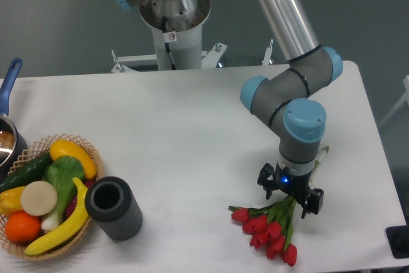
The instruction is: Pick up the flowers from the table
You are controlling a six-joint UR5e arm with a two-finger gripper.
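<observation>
The flowers (267, 229) lie near the front right of the white table (192, 119). Their red tulip buds point to the front left, and the green stems run back right under the arm's wrist to a tip near the right edge. My gripper (289, 190) points straight down over the stems, just behind the buds. Its two black fingers (266, 178) stand apart on either side of the stems, so it looks open. The wrist hides whether the fingertips touch the stems or the table.
A wicker basket (89, 151) of fruit and vegetables sits at the front left. A dark grey cylinder (114, 209) stands beside it. A pot with a blue handle (9, 84) is at the left edge. The robot base (172, 23) is at the back. A black object (400, 242) is at the far right.
</observation>
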